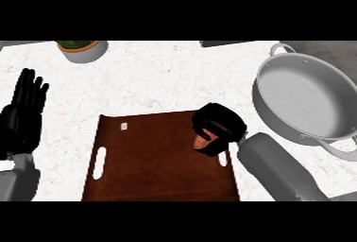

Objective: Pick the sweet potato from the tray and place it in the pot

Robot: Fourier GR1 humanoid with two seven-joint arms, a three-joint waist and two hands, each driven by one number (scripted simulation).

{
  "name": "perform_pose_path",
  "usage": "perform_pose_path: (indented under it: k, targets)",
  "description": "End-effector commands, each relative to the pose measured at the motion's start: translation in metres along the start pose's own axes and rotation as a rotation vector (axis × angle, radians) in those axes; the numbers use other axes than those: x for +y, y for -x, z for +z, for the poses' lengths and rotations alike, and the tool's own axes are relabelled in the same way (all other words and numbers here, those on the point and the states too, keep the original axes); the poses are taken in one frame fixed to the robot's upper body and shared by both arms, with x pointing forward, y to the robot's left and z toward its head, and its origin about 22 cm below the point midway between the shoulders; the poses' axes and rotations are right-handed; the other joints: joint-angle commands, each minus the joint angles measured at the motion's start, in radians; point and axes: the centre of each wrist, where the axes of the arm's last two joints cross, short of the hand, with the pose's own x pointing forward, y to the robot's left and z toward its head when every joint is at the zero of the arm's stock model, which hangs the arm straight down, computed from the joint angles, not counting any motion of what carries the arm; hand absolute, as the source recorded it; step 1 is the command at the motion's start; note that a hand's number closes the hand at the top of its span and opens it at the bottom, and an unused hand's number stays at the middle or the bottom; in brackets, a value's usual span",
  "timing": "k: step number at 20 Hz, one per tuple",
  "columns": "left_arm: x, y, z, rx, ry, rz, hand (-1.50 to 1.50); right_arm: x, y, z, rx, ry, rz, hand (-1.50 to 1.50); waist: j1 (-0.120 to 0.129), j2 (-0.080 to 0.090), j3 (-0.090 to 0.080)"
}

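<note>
Tray (153, 160): at 6 o'clock on your bench.
Right hand (219, 124): curled round the potato (203, 142) over the tray's right edge, ready to lift.
Left hand (22, 113): 9 o'clock, fingers straight, resting.
Pot (307, 94): 2 o'clock, open-topped, awaiting the potato.

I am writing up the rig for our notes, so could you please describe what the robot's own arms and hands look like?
Both forearms are smooth, rounded, light grey shells with no visible cables, markings or sleeves. The right forearm looks like a plain capsule-shaped tube; only a short stretch of the left forearm shows. Each ends in a glossy black hand: the left hand has slender segmented fingers, the right hand looks rounded and bulky.
</note>
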Motion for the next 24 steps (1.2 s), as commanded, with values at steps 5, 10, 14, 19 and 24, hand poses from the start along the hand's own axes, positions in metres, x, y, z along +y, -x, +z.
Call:
perform_pose_path:
  k: [5,10,14,19,24]
  targets:
    - [0.017,0.004,0.007,0.016,-0.042,-0.007,0.0,-0.051,0.002,0.042,0.319,0.425,0.075,1.5,-0.041,0.002,-0.003]
    - [0.014,-0.002,0.011,-0.003,-0.021,0.007,0.0,-0.095,-0.01,0.08,0.418,0.599,0.138,1.5,-0.012,0.013,-0.002]
    - [0.01,-0.003,0.008,-0.029,-0.001,0.003,0.0,-0.132,-0.023,0.126,0.542,0.639,0.2,1.5,0.019,0.036,-0.001]
    - [-0.013,-0.014,0.007,-0.072,0.069,0.039,0.0,-0.17,-0.048,0.192,0.682,0.594,0.255,1.5,0.088,0.058,0.002]
    - [-0.03,-0.008,-0.006,-0.064,0.146,0.054,0.0,-0.2,-0.039,0.255,0.783,0.645,0.25,1.5,0.15,0.075,0.003]
